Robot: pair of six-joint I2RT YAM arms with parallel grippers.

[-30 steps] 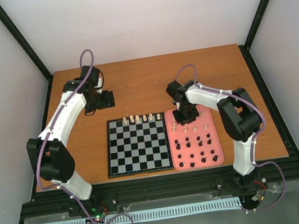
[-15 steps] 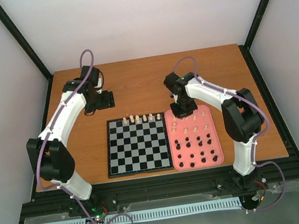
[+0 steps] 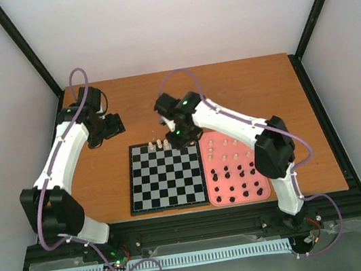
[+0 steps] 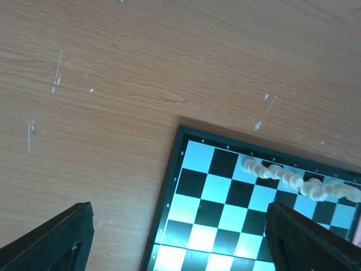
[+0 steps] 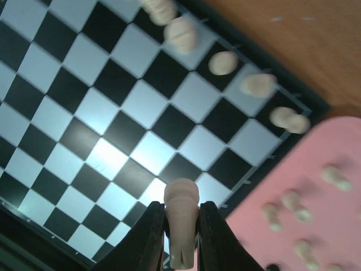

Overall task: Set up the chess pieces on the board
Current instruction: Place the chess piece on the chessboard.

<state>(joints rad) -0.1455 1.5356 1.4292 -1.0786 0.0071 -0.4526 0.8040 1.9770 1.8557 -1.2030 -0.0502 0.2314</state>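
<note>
Change: right gripper [image 3: 182, 137] has left pink rounded plastic tray [image 3: 208, 183] and now sits over far-right part of grey-and-black checkered chessboard [image 3: 167, 179], mid-table. Jaws clamped on one cream wooden chess figure [image 5: 181, 206], held above squares near tray-side border. Meanwhile left gripper [image 3: 111, 124] has shifted toward far-left corner of tabletop, jaws wide apart, empty. Row of cream figures [image 5: 225, 62] lines board's far edge. Meaning: pick looks good, placement next. Waiting in tray: black figures [image 3: 243, 184].

pieces [image 3: 159, 143] crowd far row, board [image 3: 167, 182] centre free
</note>
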